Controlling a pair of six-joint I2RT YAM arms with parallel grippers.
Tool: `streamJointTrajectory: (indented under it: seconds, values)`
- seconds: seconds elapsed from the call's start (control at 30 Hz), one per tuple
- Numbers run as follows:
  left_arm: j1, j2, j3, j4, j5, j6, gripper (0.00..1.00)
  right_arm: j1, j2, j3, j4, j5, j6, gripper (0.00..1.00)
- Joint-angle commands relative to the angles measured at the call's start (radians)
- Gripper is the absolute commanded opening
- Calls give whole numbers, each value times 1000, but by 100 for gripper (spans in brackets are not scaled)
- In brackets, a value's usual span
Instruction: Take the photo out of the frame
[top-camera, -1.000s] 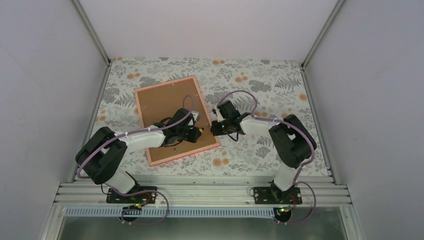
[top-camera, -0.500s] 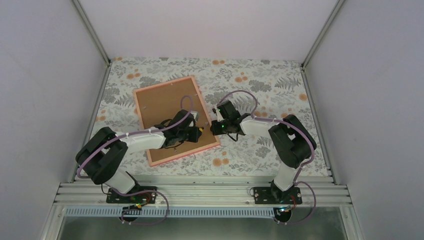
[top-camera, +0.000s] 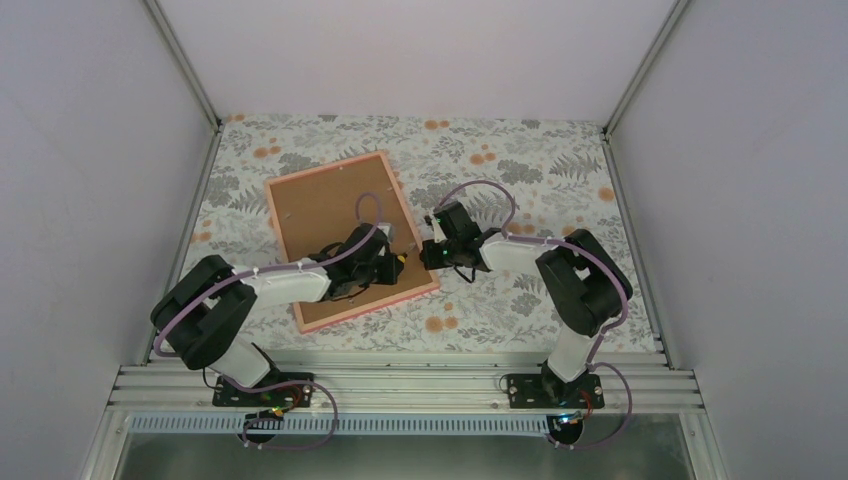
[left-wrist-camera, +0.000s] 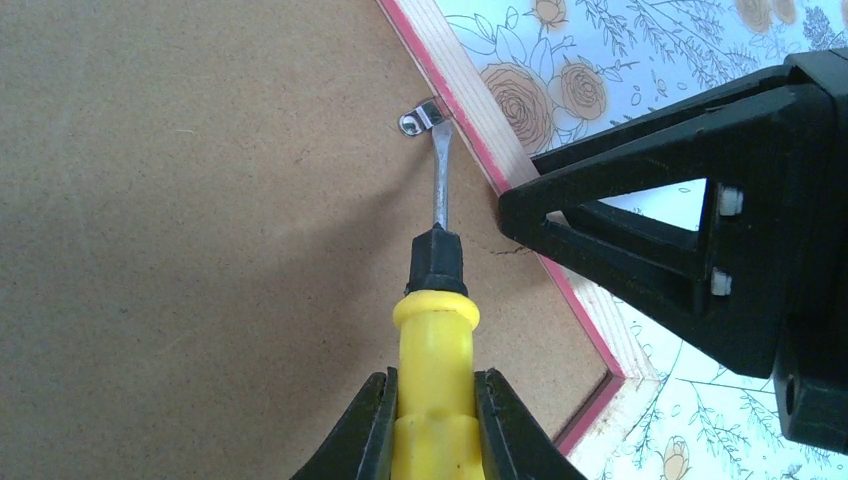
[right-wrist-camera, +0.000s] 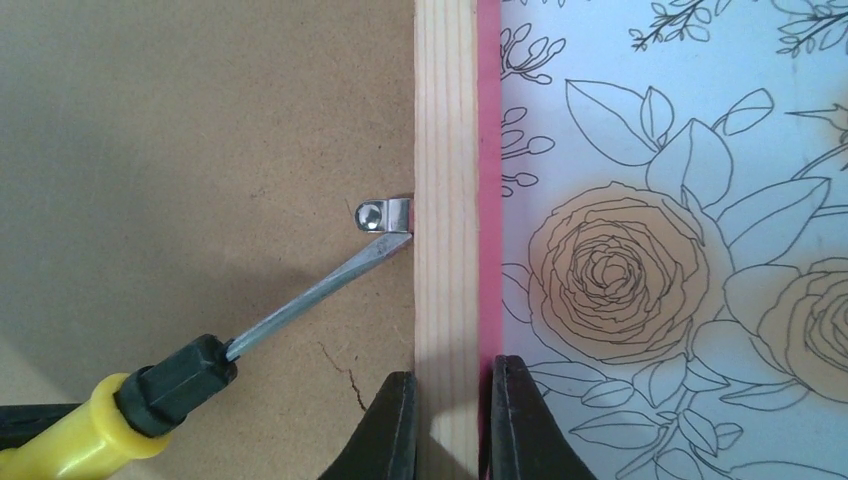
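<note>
The frame (top-camera: 345, 235) lies face down on the table, its brown backing up and its pink border around it. The photo is hidden under the backing. My left gripper (left-wrist-camera: 434, 420) is shut on a yellow-handled screwdriver (left-wrist-camera: 437, 350). The screwdriver's blade tip touches a small metal clip (left-wrist-camera: 421, 118) at the frame's right rail. The clip (right-wrist-camera: 384, 214) and blade (right-wrist-camera: 315, 290) also show in the right wrist view. My right gripper (right-wrist-camera: 450, 425) is shut on the frame's wooden right rail (right-wrist-camera: 445, 200), one finger on each side.
The table has a floral-print cover (top-camera: 520, 160). Grey walls close in the left, back and right sides. An aluminium rail (top-camera: 400, 385) runs along the near edge by the arm bases. A crack (right-wrist-camera: 340, 370) marks the backing near the rail.
The frame has turned slightly, its far corner shifting left. The left gripper and screwdriver have shifted a little with it. The right gripper holds its place on the rail.
</note>
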Motion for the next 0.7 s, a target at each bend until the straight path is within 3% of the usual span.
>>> streamJointTrajectory:
  seconds: [0.0, 0.67]
  values:
    - [32, -13, -23, 24, -215, -74, 2, 33, 14, -32, -57, -57, 17, 4]
    - [50, -77, -48, 31, -326, -140, 2, 66, 1, -85, 19, -58, 95, 4]
